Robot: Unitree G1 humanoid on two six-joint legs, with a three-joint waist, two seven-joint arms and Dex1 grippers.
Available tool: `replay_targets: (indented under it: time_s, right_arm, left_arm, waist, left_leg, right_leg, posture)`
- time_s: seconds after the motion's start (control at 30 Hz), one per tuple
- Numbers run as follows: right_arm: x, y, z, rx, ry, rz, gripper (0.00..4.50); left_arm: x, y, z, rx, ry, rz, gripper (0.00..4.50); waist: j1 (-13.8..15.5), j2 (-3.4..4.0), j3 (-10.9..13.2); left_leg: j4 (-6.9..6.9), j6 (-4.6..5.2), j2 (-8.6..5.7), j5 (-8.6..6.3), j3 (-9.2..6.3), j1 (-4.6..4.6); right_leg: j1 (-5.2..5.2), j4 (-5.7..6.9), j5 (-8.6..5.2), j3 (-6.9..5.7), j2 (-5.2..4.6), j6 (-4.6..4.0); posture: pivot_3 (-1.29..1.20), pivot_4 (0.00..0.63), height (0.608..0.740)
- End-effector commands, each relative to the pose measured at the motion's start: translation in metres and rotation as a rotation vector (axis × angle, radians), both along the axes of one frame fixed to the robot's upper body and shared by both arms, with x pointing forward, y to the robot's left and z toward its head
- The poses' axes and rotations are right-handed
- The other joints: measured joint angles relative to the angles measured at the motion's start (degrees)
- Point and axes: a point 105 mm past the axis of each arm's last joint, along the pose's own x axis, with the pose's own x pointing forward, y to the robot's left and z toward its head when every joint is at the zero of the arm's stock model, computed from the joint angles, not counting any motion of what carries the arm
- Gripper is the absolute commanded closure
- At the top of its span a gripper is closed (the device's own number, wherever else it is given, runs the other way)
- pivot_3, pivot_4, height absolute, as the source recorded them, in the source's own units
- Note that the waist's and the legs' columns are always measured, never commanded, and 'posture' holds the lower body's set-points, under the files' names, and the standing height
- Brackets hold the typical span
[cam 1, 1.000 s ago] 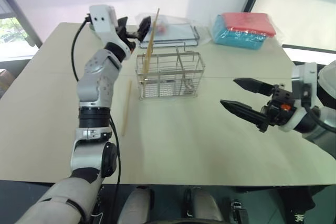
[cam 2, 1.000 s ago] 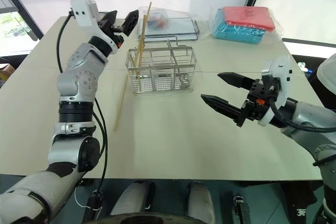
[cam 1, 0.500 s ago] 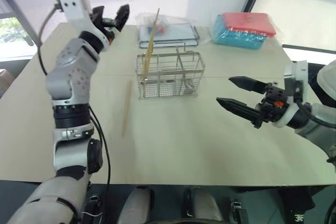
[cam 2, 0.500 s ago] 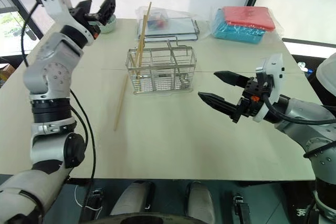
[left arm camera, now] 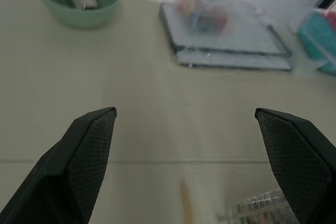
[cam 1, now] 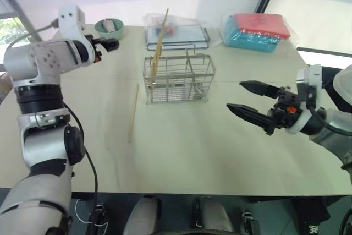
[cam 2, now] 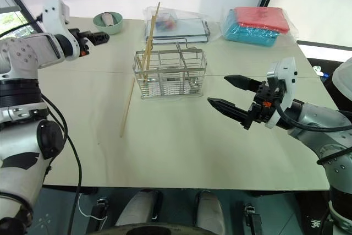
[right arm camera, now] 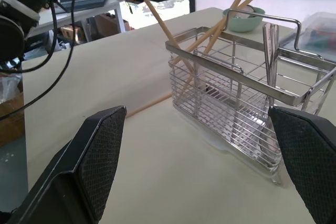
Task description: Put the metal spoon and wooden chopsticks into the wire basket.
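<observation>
The wire basket (cam 1: 179, 85) stands mid-table. Wooden chopsticks (cam 1: 159, 39) lean upright in its left compartment, their tips well above the rim. One more chopstick (cam 1: 133, 113) lies flat on the table left of the basket. The metal spoon (right arm camera: 269, 45) stands handle-up in a compartment of the basket. My left gripper (cam 1: 111, 43) is open and empty, held above the table's far left, well left of the basket, pointing forward, to the right of a green bowl. My right gripper (cam 1: 236, 95) hovers open and empty to the right of the basket, pointing toward it.
A green bowl (cam 1: 109, 26) sits at the far left corner. Behind the basket lies a flat wire tray with a clear plastic bag (cam 1: 177, 32). A red and blue package (cam 1: 257, 31) is at the far right. Bare tabletop (cam 1: 181, 147) lies in front of the basket.
My left arm swung left and down, away from above the basket, and its gripper tipped to point forward. The right gripper, basket and chopsticks kept still.
</observation>
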Motion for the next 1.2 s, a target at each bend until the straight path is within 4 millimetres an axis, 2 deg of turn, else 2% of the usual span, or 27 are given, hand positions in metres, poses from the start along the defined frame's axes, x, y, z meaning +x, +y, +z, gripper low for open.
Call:
replay_targets:
  time_s: [0.03, 0.13, 0.3, 0.57, 0.8, 0.97, 1.07, 1.2]
  right_arm:
    - [-0.003, 0.005, 0.006, 0.008, -0.044, 0.017, 0.00]
    - [-0.004, 0.009, 0.005, 0.012, -0.041, 0.027, 0.00]
    - [-0.012, 0.008, 0.001, -0.019, -0.028, 0.059, 0.00]
    - [-0.020, 0.004, 0.005, -0.056, -0.044, 0.066, 0.00]
    - [-0.025, 0.009, 0.004, -0.049, -0.052, 0.066, 0.00]
    - [-0.026, 0.008, 0.001, -0.041, -0.049, 0.046, 0.00]
    - [-0.027, 0.007, 0.001, -0.034, -0.049, 0.034, 0.00]
    - [-0.026, 0.007, 0.002, -0.022, -0.055, 0.025, 0.00]
  left_arm:
    - [-0.010, -0.014, -0.013, 0.073, 0.147, -0.015, 0.06]
    - [-0.017, -0.023, -0.032, 0.089, 0.256, -0.047, 0.06]
    - [-0.025, -0.029, -0.061, 0.129, 0.383, -0.064, 0.06]
    - [-0.020, -0.033, -0.094, 0.158, 0.467, -0.067, 0.06]
    - [-0.010, -0.054, -0.107, 0.155, 0.473, -0.151, 0.06]
    - [-0.009, -0.054, -0.120, 0.176, 0.520, -0.147, 0.06]
    - [-0.006, -0.051, -0.122, 0.186, 0.525, -0.130, 0.95]
    - [-0.003, -0.047, -0.123, 0.189, 0.529, -0.110, 3.04]
  waist:
    - [0.0, -0.01, 0.0]
    - [-0.1, -0.02, 0.0]
    - [-0.1, 0.01, 0.0]
    - [0.1, 0.00, 0.0]
    - [0.1, -0.01, 0.0]
    - [0.2, 0.03, 0.0]
    - [0.1, 0.10, -0.1]
    - [0.3, 0.14, -0.1]
  left_leg:
    - [0.00, 0.00, 0.00, 0.00, -0.01, 0.00]
    - [-0.01, -0.02, 0.00, 0.01, -0.01, -0.01]
    - [-0.11, -0.11, 0.02, 0.04, 0.00, 0.00]
    - [-0.10, -0.14, 0.01, 0.06, 0.00, 0.00]
    - [-0.11, -0.15, 0.01, 0.06, 0.02, -0.03]
    - [-0.10, -0.14, 0.01, 0.05, 0.01, 0.00]
    - [-0.09, -0.14, 0.01, 0.05, 0.01, 0.02]
    - [-0.08, -0.14, 0.00, 0.05, 0.01, 0.02]
  right_leg:
    - [0.00, 0.00, 0.00, 0.00, 0.00, 0.00]
    - [-0.03, 0.01, 0.00, 0.01, 0.00, 0.00]
    - [-0.10, 0.01, 0.00, 0.03, 0.00, 0.00]
    - [-0.08, 0.01, 0.00, 0.03, -0.04, 0.00]
    - [-0.10, -0.02, 0.00, 0.04, -0.07, 0.00]
    - [-0.04, -0.03, 0.00, 0.03, -0.09, 0.00]
    - [-0.04, -0.03, 0.00, 0.03, -0.09, 0.00]
    - [-0.02, -0.02, 0.00, 0.02, -0.09, 0.00]
  posture:
    - [0.00, 0.150, 0.667]
    - [0.00, 0.150, 0.667]
    - [0.00, 0.150, 0.667]
    - [0.00, 0.150, 0.667]
    - [0.00, 0.150, 0.667]
    - [0.00, 0.150, 0.667]
    - [0.00, 0.150, 0.667]
    - [0.00, 0.150, 0.667]
